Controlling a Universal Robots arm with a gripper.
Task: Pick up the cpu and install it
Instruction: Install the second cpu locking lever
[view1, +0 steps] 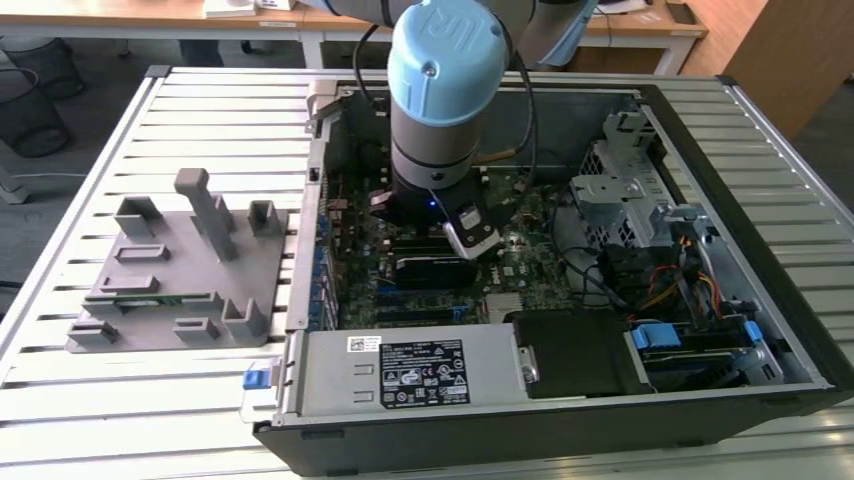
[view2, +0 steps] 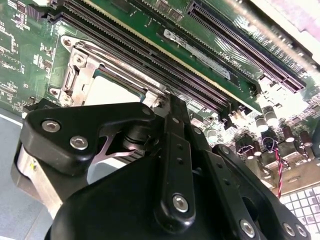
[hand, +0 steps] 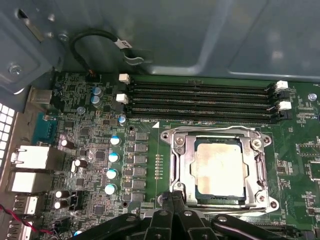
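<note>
Slatted metal tabletop (view1: 200, 410) is seen in the exterior view, carrying a grey plastic holder (view1: 180, 270) on the exterior view's left. Just beside it, an open computer case (view1: 747, 300) is laid on its side with the motherboard (view1: 360, 250) exposed. At the case's near edge a grey power supply (view1: 400, 375) bears a black printed label (view1: 420, 372) and a smaller white sticker (view1: 363, 343); their print is too small to be made out. The robot arm (view1: 447, 90), grey with a pale blue cap, is lowered into the middle of the case. A metal drive cage (view1: 614, 190) and coloured cables (view1: 667, 290) lie to the exterior view's right.

In the first wrist view, blue-topped capacitors (hand: 112, 157) are passed first, then the cpu (hand: 220, 170), which is seated flat inside the open metal socket frame (hand: 182, 165), its silver top uncovered. Four memory slots (hand: 200, 102) run alongside the socket. A white tag (hand: 121, 44) is fixed on a black cable by the case wall. The gripper (hand: 172, 197) is poised at the socket's edge, fingers drawn narrowly together with nothing seen between them. In the second wrist view the cpu (view2: 112, 90) appears just beyond the gripper's black linkages.
</note>
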